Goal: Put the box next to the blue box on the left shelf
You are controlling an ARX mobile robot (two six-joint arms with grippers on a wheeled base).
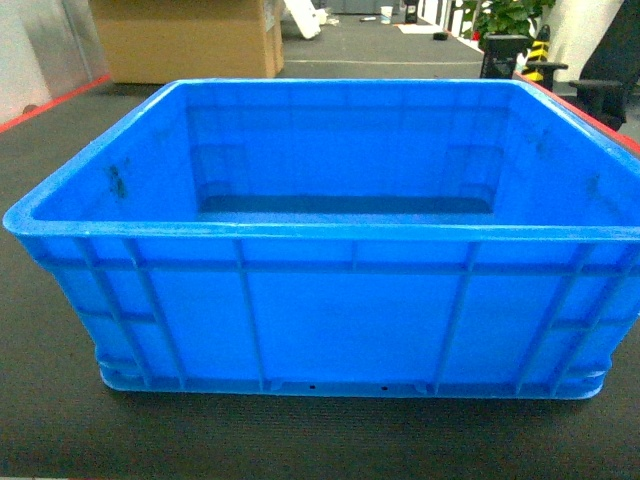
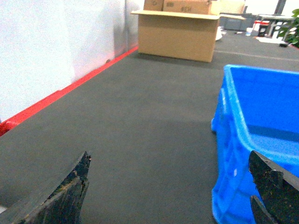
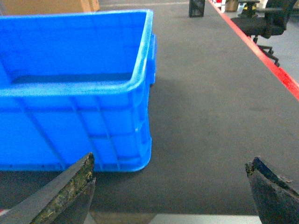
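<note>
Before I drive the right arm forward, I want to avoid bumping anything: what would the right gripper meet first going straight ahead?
Mostly bare dark tabletop. The right gripper is open; its left finger lines up with the box corner, which it might clip first. Depth is unclear.

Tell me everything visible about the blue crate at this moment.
The blue crate looks like bright moulded plastic: rectangular, open-topped, with a thick rolled rim, vertical and horizontal ribs on the outer walls and recessed panels inside. It appears empty. It sits upright and level on the dark tabletop, near side square to the head camera. Nothing else touches it; both wrist views show open jaws short of its corners.
</note>
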